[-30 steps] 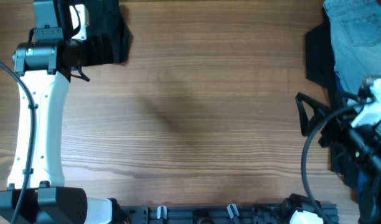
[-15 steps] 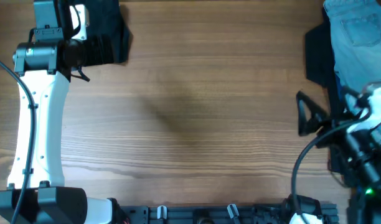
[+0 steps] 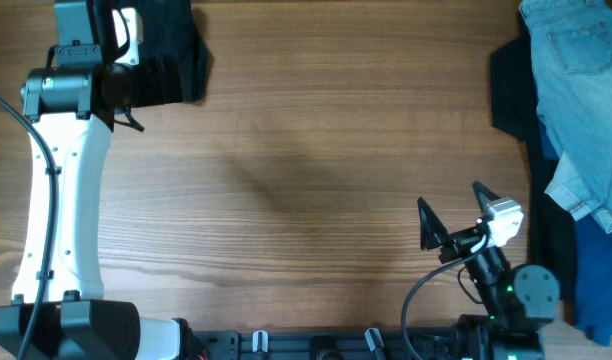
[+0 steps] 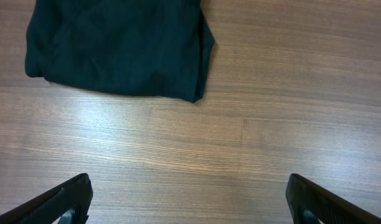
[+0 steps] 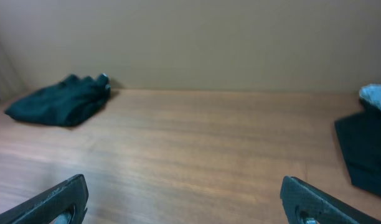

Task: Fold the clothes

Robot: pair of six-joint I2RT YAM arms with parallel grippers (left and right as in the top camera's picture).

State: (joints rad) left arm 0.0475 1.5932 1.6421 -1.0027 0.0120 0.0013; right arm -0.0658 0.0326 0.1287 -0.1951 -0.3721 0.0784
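The black shorts lie as a folded bundle at the far left corner of the table. They also show in the left wrist view and, far off, in the right wrist view. My left gripper is open and empty, just short of the bundle's near edge; its fingertips are spread wide over bare wood. My right gripper is open and empty near the front right. It faces across the table, apart from any cloth.
A pile lies at the right edge. In it are light blue denim jeans, another black garment partly under them, and a bright blue garment. A black rail runs along the front edge.
My right arm has pulled back from over the pile at the right edge to the front right, uncovering the jeans and blue garment. The left arm and the shorts have not moved.
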